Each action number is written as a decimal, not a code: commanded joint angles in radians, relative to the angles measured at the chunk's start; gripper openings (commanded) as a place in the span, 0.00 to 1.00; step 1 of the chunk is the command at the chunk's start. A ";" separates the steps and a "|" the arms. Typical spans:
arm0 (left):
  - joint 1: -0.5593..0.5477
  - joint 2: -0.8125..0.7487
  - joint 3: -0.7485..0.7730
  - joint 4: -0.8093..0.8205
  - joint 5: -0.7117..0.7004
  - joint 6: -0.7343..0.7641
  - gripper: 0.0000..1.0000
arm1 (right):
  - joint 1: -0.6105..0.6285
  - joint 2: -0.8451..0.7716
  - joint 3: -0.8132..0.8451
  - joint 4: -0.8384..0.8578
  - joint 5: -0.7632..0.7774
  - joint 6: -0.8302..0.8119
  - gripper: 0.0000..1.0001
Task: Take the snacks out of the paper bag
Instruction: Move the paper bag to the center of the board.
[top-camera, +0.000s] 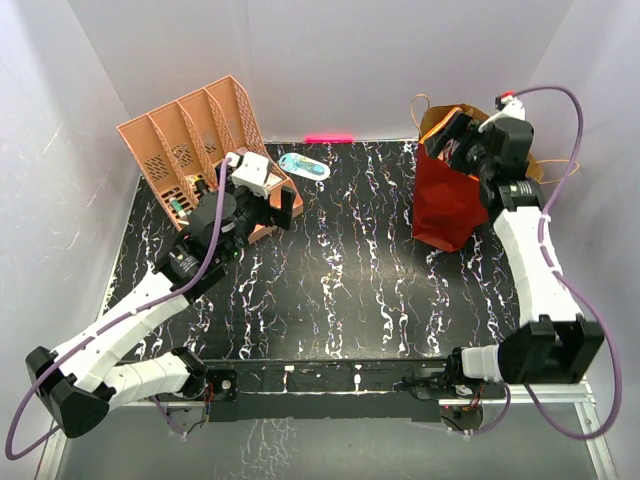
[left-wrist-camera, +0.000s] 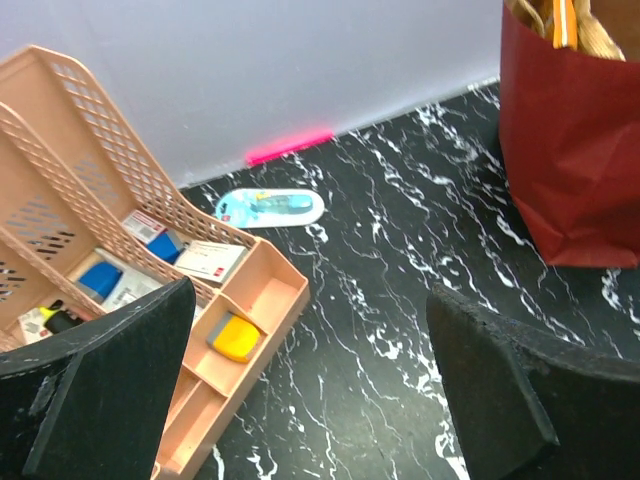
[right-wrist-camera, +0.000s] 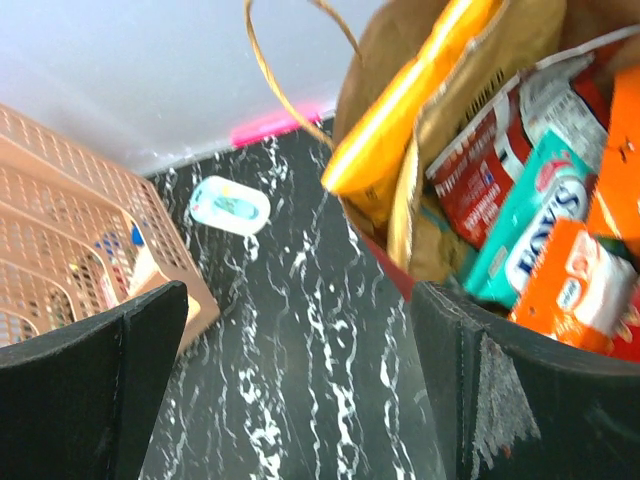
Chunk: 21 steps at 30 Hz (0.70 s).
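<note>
bright, even diffuse light from above; white walls (top-camera: 320, 60) washed pale. shadows soft and faint on the table (top-camera: 340, 290). top view sharp. right wrist view blurred, print on the snacks (right-wrist-camera: 540, 230) smeared. left wrist view crisp.

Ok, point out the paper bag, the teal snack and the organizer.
paper bag (top-camera: 440, 198), top view, red front wall.
teal snack (right-wrist-camera: 530, 222), right wrist view, printed label.
organizer (left-wrist-camera: 110, 150), left wrist view, slotted divider.
</note>
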 joint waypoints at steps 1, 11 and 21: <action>-0.017 -0.054 -0.031 0.117 -0.110 0.042 0.98 | -0.008 0.116 0.172 0.153 -0.020 0.069 0.98; -0.032 -0.084 -0.072 0.174 -0.148 0.055 0.98 | 0.045 0.399 0.428 0.225 -0.069 0.108 0.82; -0.040 -0.095 -0.093 0.202 -0.182 0.076 0.98 | 0.110 0.600 0.516 0.243 -0.006 0.114 0.74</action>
